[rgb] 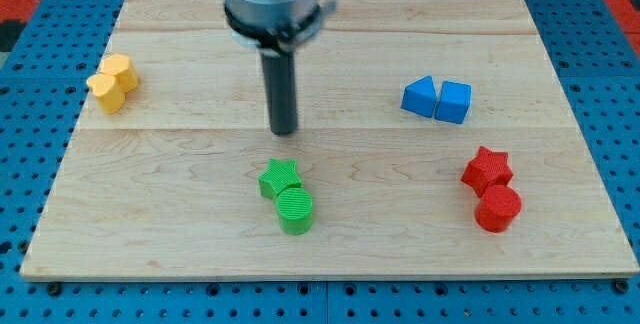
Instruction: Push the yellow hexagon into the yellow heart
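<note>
the yellow hexagon (119,70) is found near the left edge of the wooden board (180,214), in the upper half of the view, and it is seen touching the yellow heart (106,92), which lies just below it and slightly to the view's left. only a narrow strip of board is left between this pair and the left edge, while open wood is spread to their right, above them and below them toward the bottom left corner.

my tip (285,130) is moving near the middle of the board, well apart from the yellow pair and to their right; no jaws are carried by the rod, so no open or closed state can be told. bare board is seen between the tip and the yellow blocks, and nothing is placed across that stretch.

just below the tip a green star (281,177) is found, touching a green cylinder (295,209) beneath it. on the view's right a blue triangular block (420,96) and a blue cube (454,101) are set side by side, touching. lower right, a red star (487,169) is placed against a red cylinder (498,207), near the right edge. a blue pegboard surface (40,4) is seen around the board.
</note>
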{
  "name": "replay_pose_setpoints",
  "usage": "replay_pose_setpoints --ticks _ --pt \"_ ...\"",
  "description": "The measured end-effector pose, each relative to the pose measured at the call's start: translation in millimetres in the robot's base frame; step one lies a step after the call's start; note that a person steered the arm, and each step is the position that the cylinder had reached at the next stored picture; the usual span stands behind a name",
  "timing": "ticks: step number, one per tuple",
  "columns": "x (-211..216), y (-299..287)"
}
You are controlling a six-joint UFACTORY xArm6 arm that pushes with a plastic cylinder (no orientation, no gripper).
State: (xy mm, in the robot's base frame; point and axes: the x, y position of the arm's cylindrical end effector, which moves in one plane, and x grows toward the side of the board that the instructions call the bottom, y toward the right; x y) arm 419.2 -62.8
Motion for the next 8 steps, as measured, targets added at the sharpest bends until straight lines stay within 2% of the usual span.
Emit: replay_pose_setpoints --ticks 1,2,3,4,5,6,7,8 --pt "-59 -93" --pt "-82 -181" --pt "-125 -192" --pt "-109 -240" --pt "-74 -239" --pt "-59 -220" --pt "-61 -212" --pt "-93 -201"
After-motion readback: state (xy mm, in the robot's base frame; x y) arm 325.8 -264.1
